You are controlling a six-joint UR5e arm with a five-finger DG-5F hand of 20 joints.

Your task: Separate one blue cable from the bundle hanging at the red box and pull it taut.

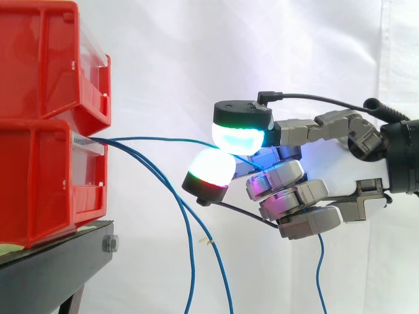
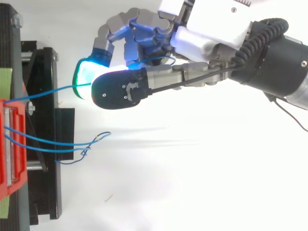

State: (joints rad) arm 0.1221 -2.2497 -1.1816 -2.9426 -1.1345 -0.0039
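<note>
Side view: thin, taut blue cable (image 1: 157, 139)

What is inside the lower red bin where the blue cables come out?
Blue cables emerge from the lower red bin's front; one is pinched by the hand, the rest hang down. Its red walls cover the inside, so their ends cannot be seen.

Black stand (image 1: 55, 265), two bins stacked on it.
The lower red bin (image 1: 46, 183) sits directly on the stand's top, its open front level with the stand's right end in the side view. The upper red bin (image 1: 46, 59) rests on the lower one. A pale green strip (image 1: 9, 248) lies under the lower bin.
</note>
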